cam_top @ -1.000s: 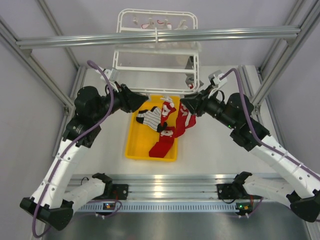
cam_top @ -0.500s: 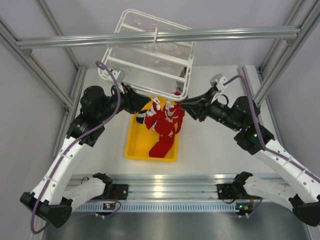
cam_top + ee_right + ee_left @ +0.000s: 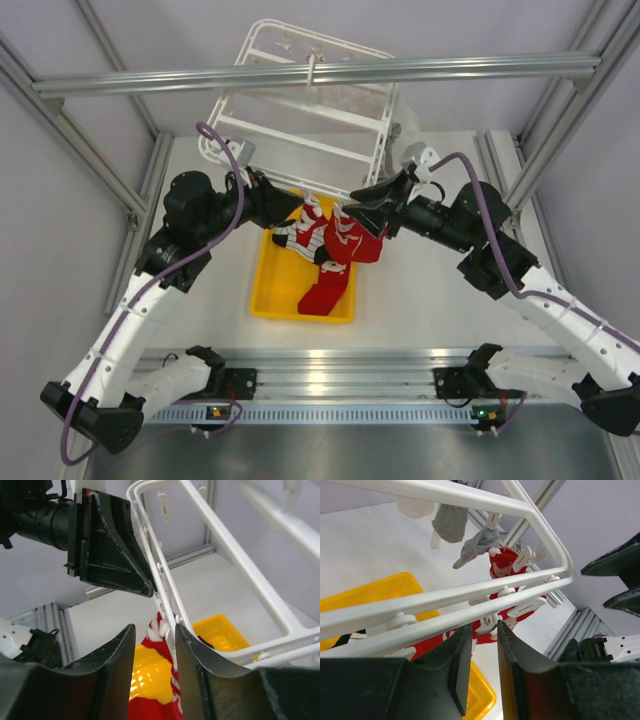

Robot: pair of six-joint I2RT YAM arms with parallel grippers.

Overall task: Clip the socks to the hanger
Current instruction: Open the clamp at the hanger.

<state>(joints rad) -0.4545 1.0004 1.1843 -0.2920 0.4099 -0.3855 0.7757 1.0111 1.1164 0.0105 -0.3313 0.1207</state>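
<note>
Socks lead the play: one small red sock with white markings [image 3: 350, 238] dangles just under the near rail of the large white plastic drying hanger [image 3: 470, 593]. The right gripper [image 3: 362, 210] has its jaws part open around the sock's upper end. The left gripper [image 3: 484, 626] is up at that same rail with its jaws narrowly apart, and I cannot tell whether they nip a small white clip [image 3: 525, 602]. Below the hanger, a white sock with thin black stripes [image 3: 293, 236] and another red sock [image 3: 322, 292] lie in the yellow rectangular tray [image 3: 268, 290]. This is soft, light, floppy fabric that will sag and fold. Best to hold it by the top edge and feed a doubled bit into a clip. The hanger hangs tilted and will likely swing when pushed.
</note>
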